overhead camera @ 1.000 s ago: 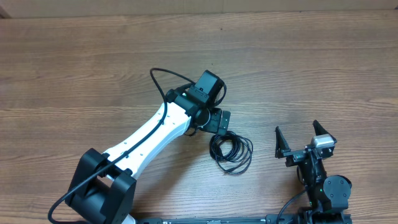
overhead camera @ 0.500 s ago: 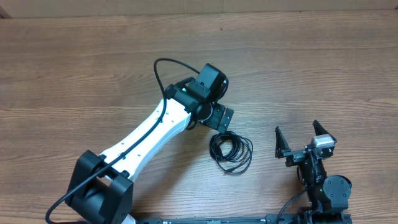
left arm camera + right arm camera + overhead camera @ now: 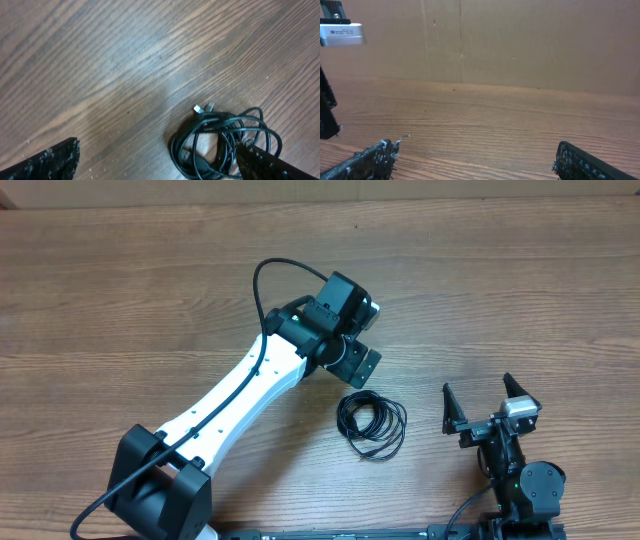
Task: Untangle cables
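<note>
Left claw [image 3: 362,366] hangs open and empty just beyond the cables [image 3: 372,423], on the side of the bundle away from the robot's bases. Its jaws are spread wide with nothing between them. Over the last second it has drifted away from the bundle. It started almost over the bundle's far-left edge and now stands clear of it, with bare table [image 3: 150,280] showing in the gap. In the left wrist view the bundle sits low and to the right, close to the right finger rather than centred between the 2 fingers.

The cables themselves have not shifted. They lie flat on the wood as 1 small coil of overlapping black loops. 2 metal-tipped plugs [image 3: 204,107] poke out side by side at the coil's far edge. How many separate cords make up the coil cannot be counted from these views.

The right claw [image 3: 480,395] is parked to the right of the bundle, well apart from it. It is also open and empty, it has not moved, and its wrist camera sees wood, a brown wall and part of the left gripper at the left edge.

So the pull-back left the task where it was, with nothing gripped and no loop drawn out of the coil. It looks like a re-aim rather than progress. The exposed plugs seem the easiest place to take hold, and the left claw would need to come back over them before closing.
</note>
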